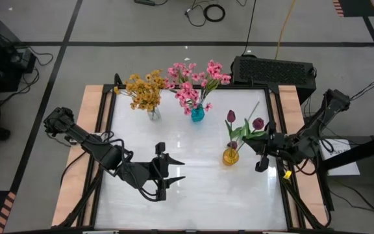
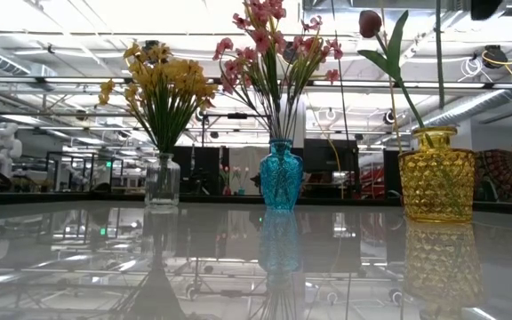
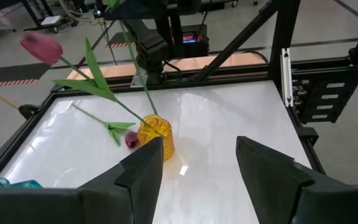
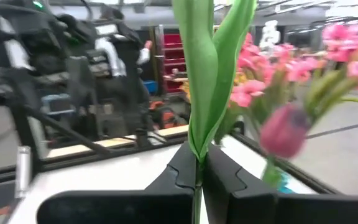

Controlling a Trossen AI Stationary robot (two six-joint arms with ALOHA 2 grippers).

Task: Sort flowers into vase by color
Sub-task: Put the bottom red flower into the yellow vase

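Yellow-orange flowers (image 1: 145, 90) stand in a clear vase (image 2: 162, 180). The pink flowers (image 1: 193, 81) stand in a blue vase (image 2: 281, 176). A yellow vase (image 1: 231, 156) holds a magenta tulip (image 2: 370, 22). A second tulip stem (image 2: 438, 62) rises straight from the vase mouth, and my right gripper (image 1: 265, 144) is shut on it above. Another tulip (image 3: 131, 140) lies on the table with its bud beside the yellow vase. My left gripper (image 1: 179, 170) hovers open over the table's middle, near side. My right gripper pinches the tulip's green stem (image 4: 197, 177) between its two fingers, just below where the long leaves (image 4: 211, 68) spread. The fingers come in about level and lie across the stem. The tulip stands upright, and its lower stem reaches down to the yellow vase's mouth (image 2: 436, 132).
The glossy white tabletop (image 1: 193, 195) has a black frame and wooden side strips. A dark keyboard-like box (image 1: 274, 70) sits beyond the far right corner. The clear and blue vases stand in the table's far half, the yellow one about midway between the far and near edges.
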